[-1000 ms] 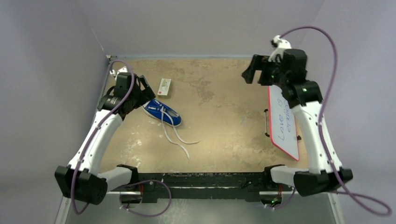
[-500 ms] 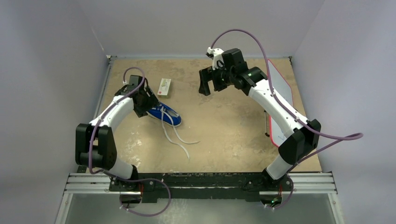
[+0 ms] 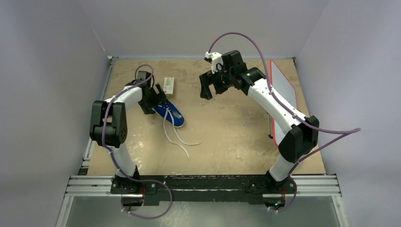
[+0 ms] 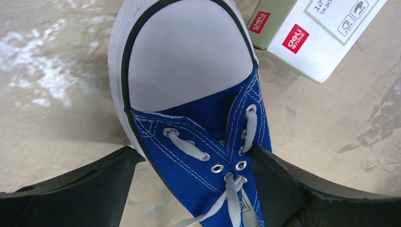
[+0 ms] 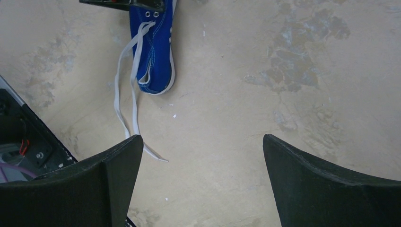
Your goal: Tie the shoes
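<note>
Sneaker (image 3: 171, 113) lay on the table (image 3: 227, 137), left rear, toe just beside a small box (image 3: 167, 85); laces (image 3: 179, 139) trailed loose. Left gripper (image 3: 155, 98): jaws spread wide, straddling the sneaker's laced front. Right gripper (image 3: 206, 88): released, holding nothing, well apart.

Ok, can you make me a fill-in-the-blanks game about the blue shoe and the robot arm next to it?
1. The shoe is blue with a ____ toe cap.
2. Its laces trail loose over the table, so they are not yet ____.
3. The left gripper has its jaws one on each side of the ____.
4. The white box by the toe has ____ logo patches.

Missing words: white; tied; shoe; red.
</note>
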